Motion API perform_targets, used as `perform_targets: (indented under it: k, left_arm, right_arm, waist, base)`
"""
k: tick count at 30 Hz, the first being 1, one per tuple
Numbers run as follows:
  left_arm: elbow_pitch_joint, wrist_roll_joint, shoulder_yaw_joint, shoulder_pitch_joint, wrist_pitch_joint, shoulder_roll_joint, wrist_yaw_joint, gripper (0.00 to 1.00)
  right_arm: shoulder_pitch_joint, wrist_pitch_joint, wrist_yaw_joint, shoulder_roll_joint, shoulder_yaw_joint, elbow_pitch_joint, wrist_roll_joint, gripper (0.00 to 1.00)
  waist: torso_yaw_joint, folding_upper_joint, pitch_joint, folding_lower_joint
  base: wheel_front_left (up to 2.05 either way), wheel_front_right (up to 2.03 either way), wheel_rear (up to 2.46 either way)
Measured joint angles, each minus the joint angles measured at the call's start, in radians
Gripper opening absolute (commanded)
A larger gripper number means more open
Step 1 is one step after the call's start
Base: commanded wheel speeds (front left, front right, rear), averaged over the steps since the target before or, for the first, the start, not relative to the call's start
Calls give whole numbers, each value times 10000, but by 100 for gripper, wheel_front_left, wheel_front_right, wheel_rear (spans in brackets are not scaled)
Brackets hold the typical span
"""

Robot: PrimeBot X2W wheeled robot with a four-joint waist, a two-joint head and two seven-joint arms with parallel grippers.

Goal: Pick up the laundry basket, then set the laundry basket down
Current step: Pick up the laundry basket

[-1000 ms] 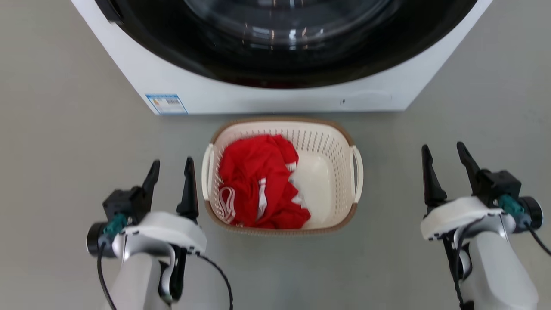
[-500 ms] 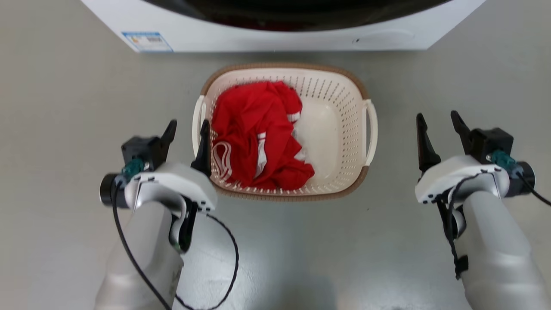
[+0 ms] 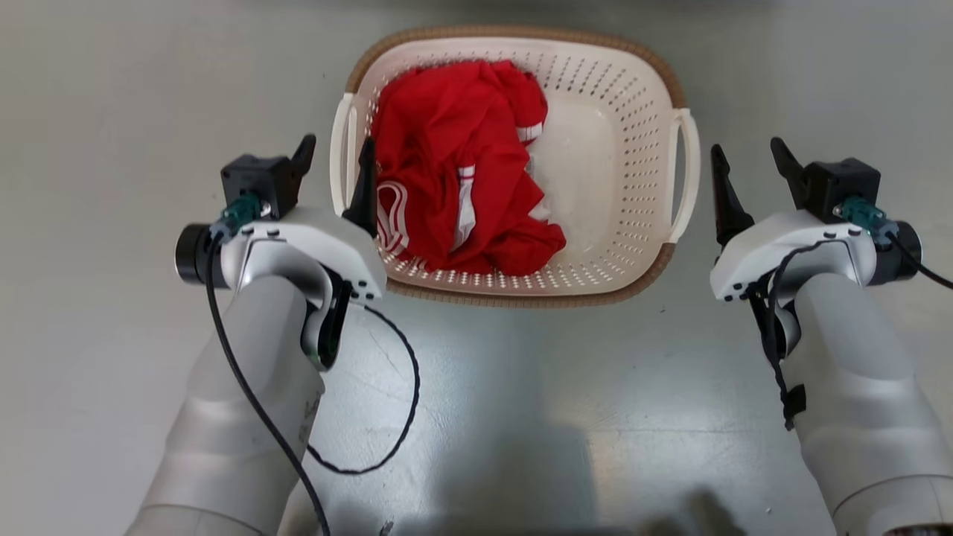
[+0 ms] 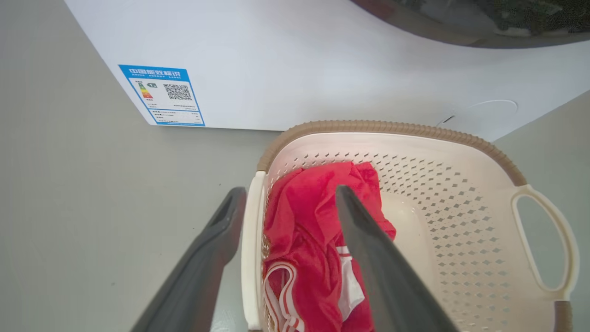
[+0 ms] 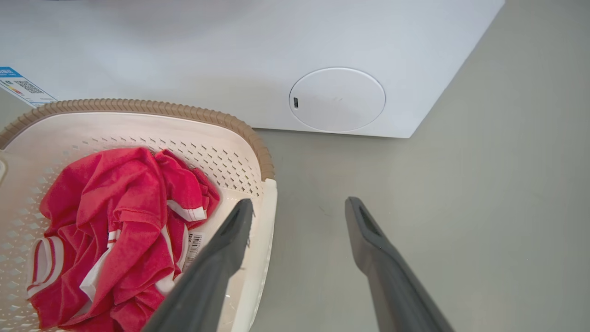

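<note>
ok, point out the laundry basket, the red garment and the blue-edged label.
laundry basket (image 3: 521, 300), head view, on the near edge of its brown rim.
red garment (image 3: 454, 149), head view, middle of the bunched cloth.
blue-edged label (image 4: 161, 94), left wrist view, centre of the sticker.

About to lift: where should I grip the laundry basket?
By the laundry basket's white loop handles, one per gripper, from above at each side: they stand off the perforated walls, so jaws can straddle them. The left gripper straddles the left handle; the right gripper is open just outside the right handle.
</note>
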Motion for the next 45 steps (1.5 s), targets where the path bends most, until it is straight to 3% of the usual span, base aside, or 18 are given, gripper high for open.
perform_targets:
  k: [45]
  left_arm:
    - [2376, -679, -1503, -2396, 0, -42, 614, 100]
  right_arm:
    - [-1476, 0, 0, -96, 1068, 769, 451, 100]
  waist:
    - [228, 0, 1993, 0]
  base:
    - [0, 0, 0]
